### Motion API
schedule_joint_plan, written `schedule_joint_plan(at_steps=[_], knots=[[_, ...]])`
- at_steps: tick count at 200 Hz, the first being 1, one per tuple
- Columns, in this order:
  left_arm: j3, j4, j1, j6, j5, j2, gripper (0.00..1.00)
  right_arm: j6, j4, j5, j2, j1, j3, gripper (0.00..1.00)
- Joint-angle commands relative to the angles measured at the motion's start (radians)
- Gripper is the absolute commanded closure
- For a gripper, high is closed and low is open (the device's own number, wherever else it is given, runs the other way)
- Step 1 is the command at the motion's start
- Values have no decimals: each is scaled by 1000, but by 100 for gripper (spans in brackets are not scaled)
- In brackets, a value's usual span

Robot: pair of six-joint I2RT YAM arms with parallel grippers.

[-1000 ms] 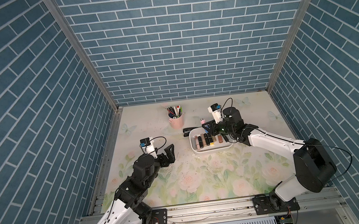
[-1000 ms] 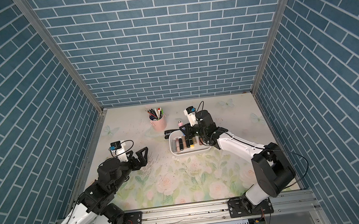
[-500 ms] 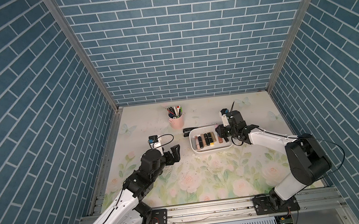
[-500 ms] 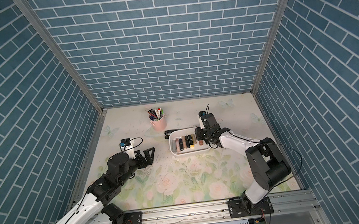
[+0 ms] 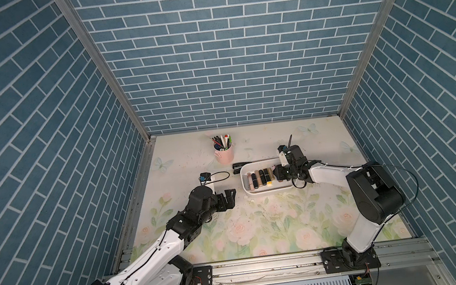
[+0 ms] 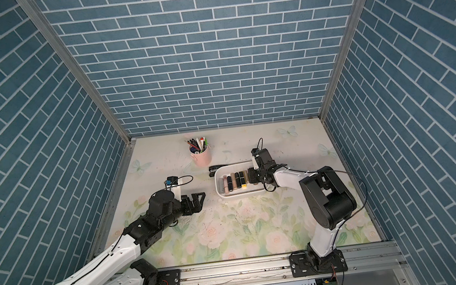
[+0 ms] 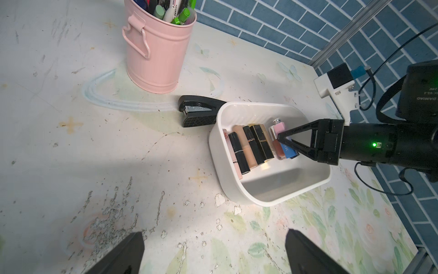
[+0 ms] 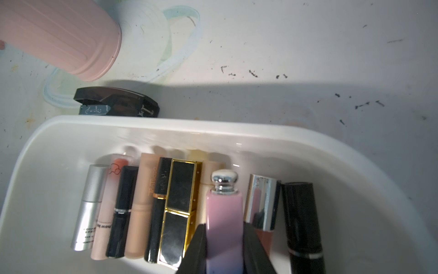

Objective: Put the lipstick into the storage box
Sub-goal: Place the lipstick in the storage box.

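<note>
"DAMIAO" stands upside down on the motor housing (image 7: 424,90) behind the right gripper (image 7: 280,138). A pale pink lipstick (image 8: 105,213) near that gripper reads "now".

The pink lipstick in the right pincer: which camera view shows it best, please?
The right wrist view: the pink lipstick shows close up, silver cap included, gripped by the right pincer over the storage box. The left wrist view shows it small, partly behind that pincer. In both top views it is too small to make out.
</note>
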Motion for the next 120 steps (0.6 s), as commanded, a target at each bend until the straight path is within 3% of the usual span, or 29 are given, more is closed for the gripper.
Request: schedule_joint_plan(at_steps=[1, 29, 120], knots=[[-2, 20, 6, 8, 9, 2, 0, 31, 28, -19, 20, -3, 14, 81], [-2, 16, 6, 9, 8, 2, 0, 39, 36, -26, 38, -3, 20, 78], [9, 10, 6, 13, 2, 4, 0, 36, 24, -9, 31, -2, 25, 56]])
